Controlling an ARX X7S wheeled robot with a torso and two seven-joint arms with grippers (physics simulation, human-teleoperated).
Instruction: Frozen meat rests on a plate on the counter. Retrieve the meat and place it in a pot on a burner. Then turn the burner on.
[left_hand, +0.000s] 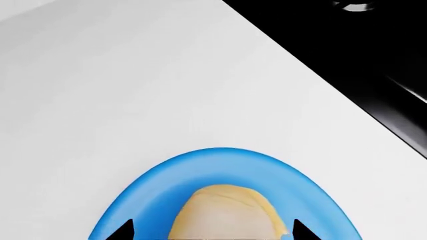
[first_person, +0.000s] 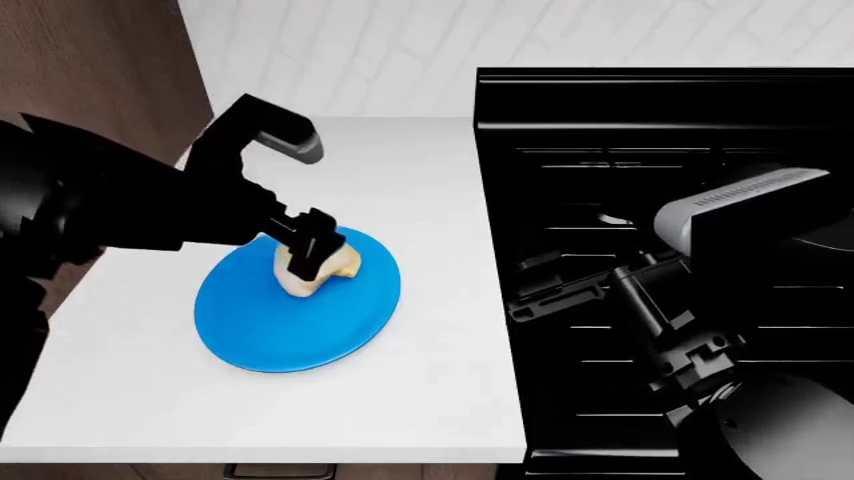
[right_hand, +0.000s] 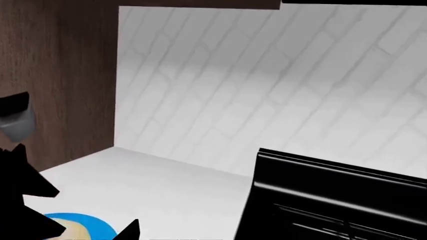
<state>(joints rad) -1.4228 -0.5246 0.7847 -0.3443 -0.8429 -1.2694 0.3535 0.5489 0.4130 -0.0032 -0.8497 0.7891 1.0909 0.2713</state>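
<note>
Blue plate (first_person: 287, 325) lies on the white counter (first_person: 414, 400), holding the frozen meat (first_person: 336, 266); the left gripper (first_person: 307, 262) straddles the meat, fingertips apart at its sides. Right gripper (first_person: 534, 295) hangs over the black stove (first_person: 667, 120), its state unclear.

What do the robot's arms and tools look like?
Both arms are chunky, black and angular. The left arm has a bent link ending in a grey cap, and its tool has black pointed fingertips. The right arm carries a light grey ridged block. The right tool is black too.
</note>
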